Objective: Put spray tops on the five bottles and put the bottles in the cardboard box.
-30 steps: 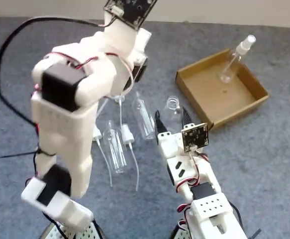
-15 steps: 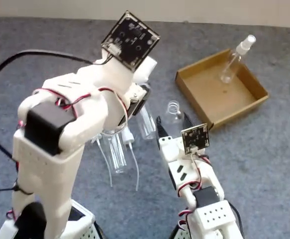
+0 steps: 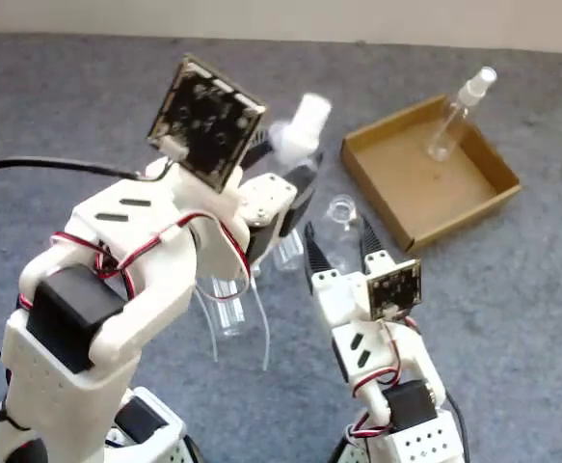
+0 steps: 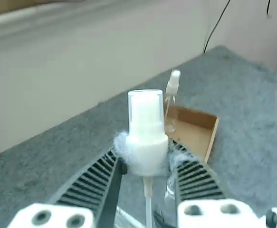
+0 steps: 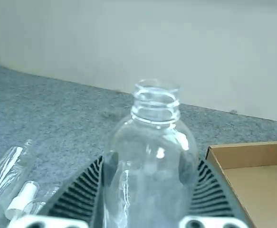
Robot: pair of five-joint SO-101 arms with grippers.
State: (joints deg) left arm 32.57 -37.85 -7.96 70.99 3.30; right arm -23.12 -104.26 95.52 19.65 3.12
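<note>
Left wrist view shows our left claw clamped on a spray top, held above the counter. Our right claw grips an open bottle upright, near the cardboard box. We judge capping is underway; next the top must be lowered squarely into the bottle's neck.

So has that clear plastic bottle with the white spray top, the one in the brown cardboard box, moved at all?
No. The clear plastic bottle leans over the same far wall of the brown cardboard box as before.

Nothing legible stands on the clear bottle, the spray top or the cardboard box.
</note>
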